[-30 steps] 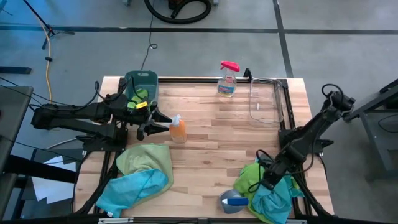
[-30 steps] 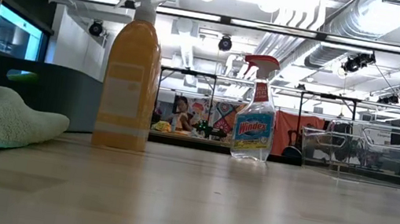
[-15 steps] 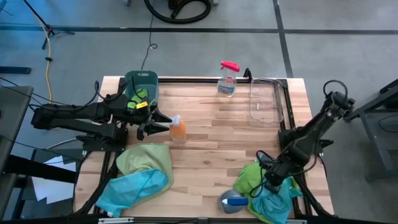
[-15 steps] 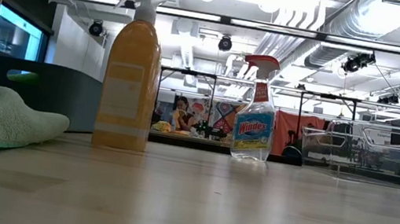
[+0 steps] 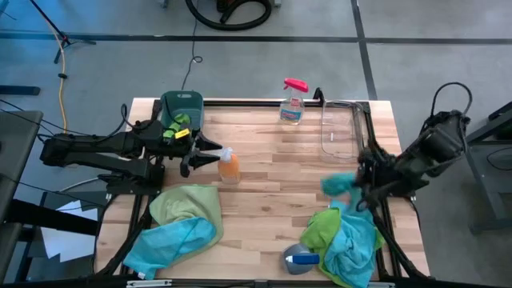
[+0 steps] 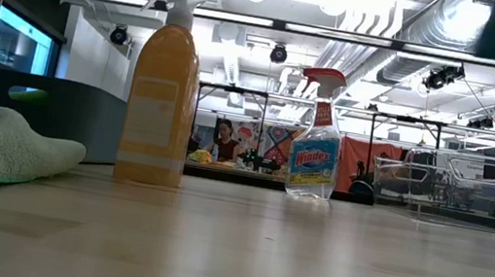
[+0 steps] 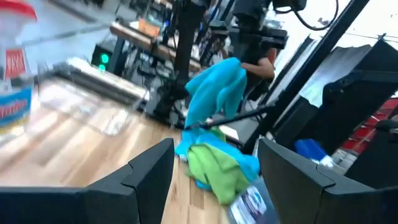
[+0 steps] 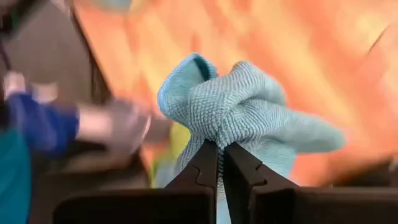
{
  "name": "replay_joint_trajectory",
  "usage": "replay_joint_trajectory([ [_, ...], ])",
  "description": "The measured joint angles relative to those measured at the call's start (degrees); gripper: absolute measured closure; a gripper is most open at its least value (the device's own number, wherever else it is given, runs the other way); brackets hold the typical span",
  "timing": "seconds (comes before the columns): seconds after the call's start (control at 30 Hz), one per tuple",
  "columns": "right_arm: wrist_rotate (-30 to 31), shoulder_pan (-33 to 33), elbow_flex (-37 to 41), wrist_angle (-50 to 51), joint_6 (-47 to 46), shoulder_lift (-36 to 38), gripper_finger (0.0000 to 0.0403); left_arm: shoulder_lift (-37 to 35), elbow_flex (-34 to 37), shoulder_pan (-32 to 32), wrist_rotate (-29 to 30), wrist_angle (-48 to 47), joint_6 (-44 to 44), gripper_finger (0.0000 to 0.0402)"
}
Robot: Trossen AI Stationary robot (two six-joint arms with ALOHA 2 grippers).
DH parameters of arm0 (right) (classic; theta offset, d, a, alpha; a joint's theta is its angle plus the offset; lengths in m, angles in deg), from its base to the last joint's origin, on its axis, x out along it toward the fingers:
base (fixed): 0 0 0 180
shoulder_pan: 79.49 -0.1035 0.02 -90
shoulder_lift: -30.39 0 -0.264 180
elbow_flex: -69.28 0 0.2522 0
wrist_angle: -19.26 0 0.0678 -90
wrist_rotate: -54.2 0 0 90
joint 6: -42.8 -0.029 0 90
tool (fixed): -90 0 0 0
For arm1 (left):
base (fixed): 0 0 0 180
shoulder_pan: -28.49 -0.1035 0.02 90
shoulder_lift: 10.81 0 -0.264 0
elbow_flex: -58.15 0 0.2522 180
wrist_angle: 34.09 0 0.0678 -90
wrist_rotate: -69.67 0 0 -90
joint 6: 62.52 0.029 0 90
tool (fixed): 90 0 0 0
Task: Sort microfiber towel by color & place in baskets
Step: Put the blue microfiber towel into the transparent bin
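The right gripper [image 8: 220, 163] is raised over the right side of the tabletop [image 5: 272, 168], arm folded back toward the right edge, jaws clenched on a blue towel [image 5: 339, 183] that hangs above the green-and-blue pile [image 5: 344, 236]. The clear basket [image 5: 341, 130] stands at the far right, the teal basket [image 5: 181, 104] at the far left. The left gripper [image 5: 210, 154] reaches level toward the orange spray bottle [image 5: 229, 166], jaws released.

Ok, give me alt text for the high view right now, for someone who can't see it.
From above, the right gripper holds a blue towel lifted above the green-and-blue towel pile at the table's right front. The left gripper waits, open, beside the orange spray bottle, near the dark green basket; the clear basket sits far right.
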Motion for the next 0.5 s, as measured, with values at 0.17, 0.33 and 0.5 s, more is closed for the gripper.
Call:
replay_joint_trajectory([
  [0.17,7.3,7.8,0.7,-5.3,11.8,-1.4,0.0402,1.2,0.0,0.0,1.2,5.8,1.8,0.0179],
  [0.33,4.1,17.2,3.5,-21.8,29.6,-4.2,0.0402,4.9,-1.9,0.3,1.5,8.2,7.0,0.0179],
  [0.5,-2.0,24.7,3.6,-36.9,44.0,-8.2,0.0402,12.4,-7.6,2.1,0.7,8.0,15.2,0.0179],
])
